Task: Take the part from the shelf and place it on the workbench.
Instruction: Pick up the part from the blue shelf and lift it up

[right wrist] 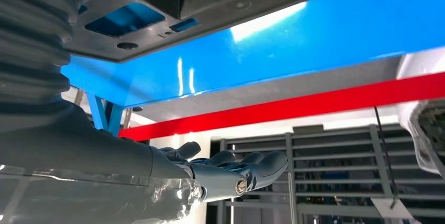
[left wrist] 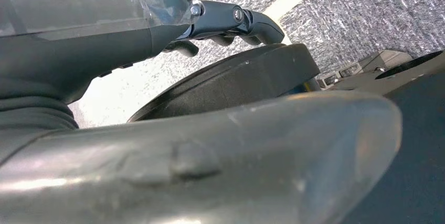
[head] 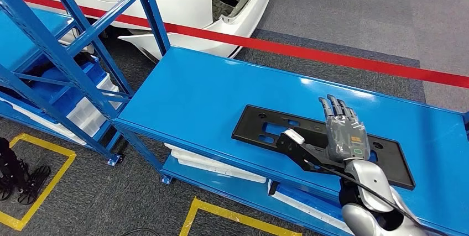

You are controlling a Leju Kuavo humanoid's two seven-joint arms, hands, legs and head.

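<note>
The part point(head: 265, 128) is a long flat black plastic plate with cut-outs. It lies flat on the blue workbench point(head: 210, 92), toward its right side. My right hand point(head: 343, 134) hovers over the plate's right half with fingers straight and spread and the thumb out to the side, holding nothing. In the right wrist view the part point(right wrist: 210, 3) rests on the blue top with a gap between it and my right hand point(right wrist: 225, 174). My left hand point(left wrist: 231, 22) hangs over grey carpet with loosely bent fingers and nothing in it.
A blue shelf rack point(head: 55, 42) stands at the left with white bins point(head: 88, 111) low down. White trays point(head: 215, 164) lie on the bench's lower level. A red barrier tape point(head: 332, 56) and a white car body point(head: 221, 4) are behind. Yellow floor markings point(head: 38, 181) lie in front.
</note>
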